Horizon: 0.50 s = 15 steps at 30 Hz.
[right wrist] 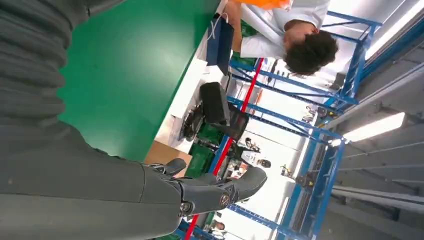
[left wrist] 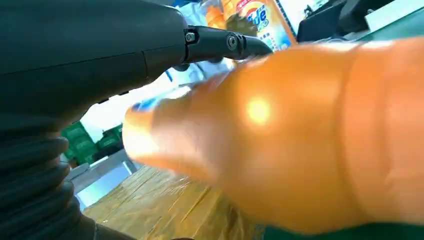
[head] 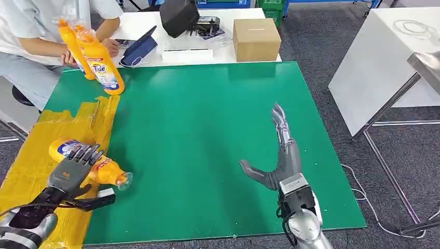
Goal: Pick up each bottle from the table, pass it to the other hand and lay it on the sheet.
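An orange detergent bottle (head: 106,170) lies on its side at the near left, its body on the yellow sheet (head: 31,161) and its clear cap end over the green table (head: 207,129). My left hand (head: 75,171) lies over the bottle's middle, fingers stretched across it, thumb spread apart below it. In the left wrist view the bottle (left wrist: 300,135) is a large blur just past a straight finger of my left hand (left wrist: 100,55). My right hand (head: 277,155) hovers flat and open over the table's right half, holding nothing; its fingers (right wrist: 220,190) are extended.
A seated person (head: 36,36) at the far left holds orange Tide bottles (head: 101,62) upright at the table's back left corner. A cardboard box (head: 256,39), a black bag (head: 178,15) and a blue pouch (head: 137,49) sit on the white table behind. Another white table (head: 384,62) stands to the right.
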### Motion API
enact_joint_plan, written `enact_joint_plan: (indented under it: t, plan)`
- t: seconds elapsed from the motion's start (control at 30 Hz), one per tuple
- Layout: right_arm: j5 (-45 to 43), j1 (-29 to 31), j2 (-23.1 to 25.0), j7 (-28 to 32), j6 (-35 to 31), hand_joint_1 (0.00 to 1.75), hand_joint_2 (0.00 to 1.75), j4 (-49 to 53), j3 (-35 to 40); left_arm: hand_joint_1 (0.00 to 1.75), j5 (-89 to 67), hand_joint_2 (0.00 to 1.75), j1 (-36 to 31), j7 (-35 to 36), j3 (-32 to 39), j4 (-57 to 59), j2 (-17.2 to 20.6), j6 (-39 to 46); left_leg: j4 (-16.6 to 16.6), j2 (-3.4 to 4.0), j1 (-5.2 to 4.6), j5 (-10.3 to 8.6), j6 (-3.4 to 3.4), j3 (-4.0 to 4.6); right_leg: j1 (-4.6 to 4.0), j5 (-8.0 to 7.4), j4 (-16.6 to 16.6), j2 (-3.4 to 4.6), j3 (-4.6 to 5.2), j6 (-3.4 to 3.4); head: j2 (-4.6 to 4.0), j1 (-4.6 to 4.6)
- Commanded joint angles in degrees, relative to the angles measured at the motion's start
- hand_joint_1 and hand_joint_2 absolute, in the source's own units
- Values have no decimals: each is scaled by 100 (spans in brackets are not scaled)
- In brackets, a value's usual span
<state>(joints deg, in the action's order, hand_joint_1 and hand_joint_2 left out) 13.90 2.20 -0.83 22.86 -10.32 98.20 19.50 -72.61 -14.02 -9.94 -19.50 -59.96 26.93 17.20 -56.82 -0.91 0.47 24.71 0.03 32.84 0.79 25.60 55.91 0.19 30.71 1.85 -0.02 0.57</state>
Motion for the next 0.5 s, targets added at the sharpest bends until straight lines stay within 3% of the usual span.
enact_joint_plan:
  t: [0.03, 0.1, 0.17, 0.3, 0.43, 0.5]
  plan:
    - [-8, 207, -29, -37, -10, 0, 175, -380, 105, 0, 56, 175, -188, 39, -246, 804, -403, 17, 11, 7, -2, -5, 1, -17, 1, -4, -10, -1, -16, -4, 0, 0]
    - [-10, 196, -27, -43, -11, 0, 175, -401, 95, 0, 129, 175, -125, 69, -167, 717, -478, 228, 13, 9, 0, -8, -3, -24, -2, -6, -14, 0, -23, -5, 0, 0]
    - [-15, 178, -24, -41, -7, 0, 175, -430, 104, 0, 446, 175, 78, -17, 233, 433, -732, 1037, 11, 3, -2, -8, -5, -31, 1, -3, -10, -3, -30, -3, 0, 2]
    - [8, 42, -28, -31, -90, 0, 175, -402, 111, 0, 1698, 175, 613, -816, 1124, -819, -1436, 1919, 15, 10, 4, -14, 0, -25, -7, -10, -25, -2, -30, -6, 0, 0]
    - [10, 7, -35, -33, -108, 0, 175, -371, 111, 0, 1723, 175, 727, -828, 1228, -1174, -1517, 1870, 1, -1, -1, -6, 0, -14, 0, 4, -11, -12, -18, -1, 0, -2]
    - [3, -41, -31, -36, -144, 0, 175, -321, 88, 0, 2401, 175, 850, -1315, 1473, -1593, -1728, 2127, 2, 5, 2, -3, -1, -14, 1, 4, -13, -5, -20, -4, 0, -2]
